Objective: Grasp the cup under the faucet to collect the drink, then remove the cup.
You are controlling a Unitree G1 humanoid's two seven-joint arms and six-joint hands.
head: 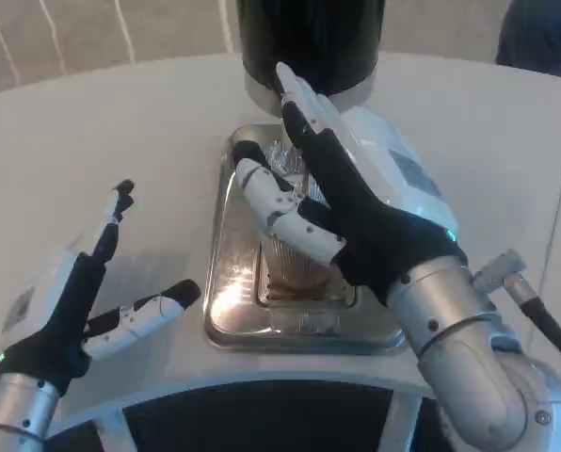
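Note:
A clear plastic cup (290,256) stands on a shiny metal drip tray (226,301), below the black drink dispenser (309,42). Brownish liquid shows in the cup's bottom. My right hand (342,202) hovers open above the cup from the right, with its upper fingers reaching up toward the dispenser base. The faucet itself is hidden behind that hand. My left hand (83,292) hovers over the table to the left of the tray, fingers spread and holding nothing.
The dispenser's silver base (356,92) sits at the tray's far end. White tabletop (92,141) stretches to the left and behind. A dark curved table edge (262,414) runs along the near side. A blue object (539,33) lies at the far right.

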